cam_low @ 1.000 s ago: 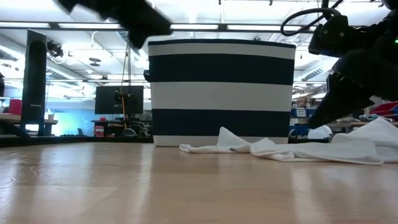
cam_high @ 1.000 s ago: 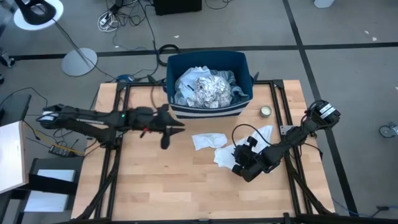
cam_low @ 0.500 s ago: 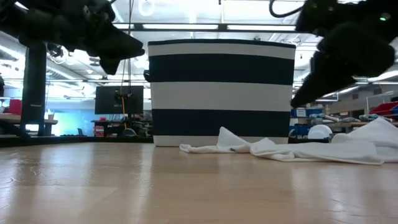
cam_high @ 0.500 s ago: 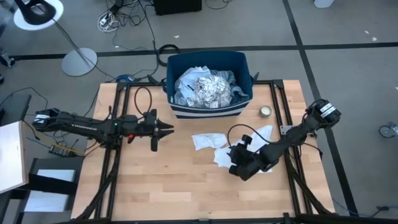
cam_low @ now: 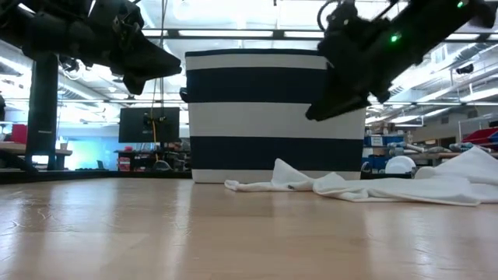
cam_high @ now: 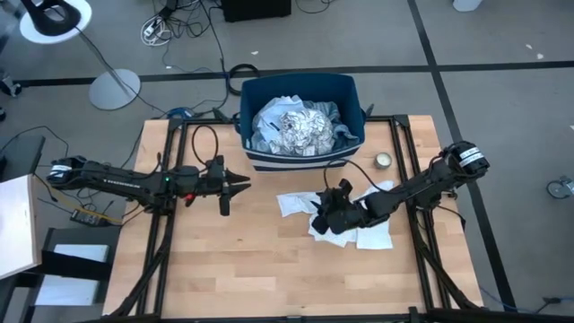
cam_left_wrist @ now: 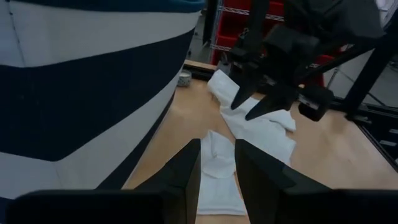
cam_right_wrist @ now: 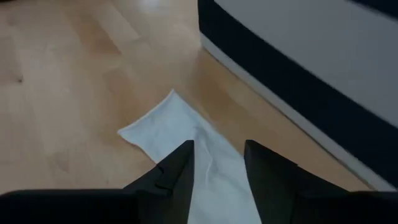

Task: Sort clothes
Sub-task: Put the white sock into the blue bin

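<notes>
Two white garments lie flat on the wooden table: a small one (cam_high: 299,202) in front of the bin and a larger one (cam_high: 375,230) to its right. More clothes, white, pale blue and a grey-white leaf print (cam_high: 300,126), fill the striped bin. My right gripper (cam_high: 321,213) is open and hovers above the table between the two white garments, its fingers over the small one (cam_right_wrist: 186,146). My left gripper (cam_high: 242,182) is open and empty, in the air left of the bin, pointing at the small garment (cam_left_wrist: 214,171).
The dark blue and white striped bin (cam_high: 260,160) stands at the table's far edge, its wall close to both grippers (cam_low: 272,117). A small round tin (cam_high: 384,161) sits right of the bin. Bare wood lies along the table's near side.
My right gripper has gone toward the table's left and far edge, from above the larger white garment to above the small one, staying above the table. My left gripper drew back toward the table's left and came down a little, then kept still.
</notes>
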You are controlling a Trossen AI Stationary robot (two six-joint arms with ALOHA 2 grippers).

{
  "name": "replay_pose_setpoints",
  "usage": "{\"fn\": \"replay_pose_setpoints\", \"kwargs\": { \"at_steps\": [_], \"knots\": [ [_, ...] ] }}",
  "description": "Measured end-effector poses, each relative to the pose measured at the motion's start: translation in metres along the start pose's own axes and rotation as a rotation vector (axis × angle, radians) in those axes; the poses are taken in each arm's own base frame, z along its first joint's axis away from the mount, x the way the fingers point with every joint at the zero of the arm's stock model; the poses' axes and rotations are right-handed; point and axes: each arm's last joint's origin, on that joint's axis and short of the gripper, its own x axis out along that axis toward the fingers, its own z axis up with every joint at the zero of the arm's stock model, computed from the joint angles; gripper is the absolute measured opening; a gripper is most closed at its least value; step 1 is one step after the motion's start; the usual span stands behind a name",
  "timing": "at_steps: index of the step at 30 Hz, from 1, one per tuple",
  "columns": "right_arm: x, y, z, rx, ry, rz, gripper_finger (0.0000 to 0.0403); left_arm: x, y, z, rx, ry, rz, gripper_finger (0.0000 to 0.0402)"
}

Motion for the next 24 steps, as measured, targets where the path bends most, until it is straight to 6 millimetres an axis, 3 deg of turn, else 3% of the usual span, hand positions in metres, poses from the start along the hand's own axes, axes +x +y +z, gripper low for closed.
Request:
{"fn": "replay_pose_setpoints", "kwargs": {
  "at_steps": [10, 15, 24],
  "knots": [
    [0.013, -0.014, -0.020, 0.131, -0.074, 0.101, 0.0212, 0.000, 0.000, 0.001, 0.036, -0.007, 0.002, 0.0103],
    [0.020, -0.018, -0.038, 0.135, -0.085, 0.116, 0.0223, 0.000, 0.000, 0.000, 0.037, -0.003, -0.008, 0.0103],
    [0.063, 0.006, -0.061, -0.007, -0.161, 0.105, 0.0215, 0.000, -0.001, 0.001, 0.036, -0.003, -0.018, 0.0103]
  ]
}}
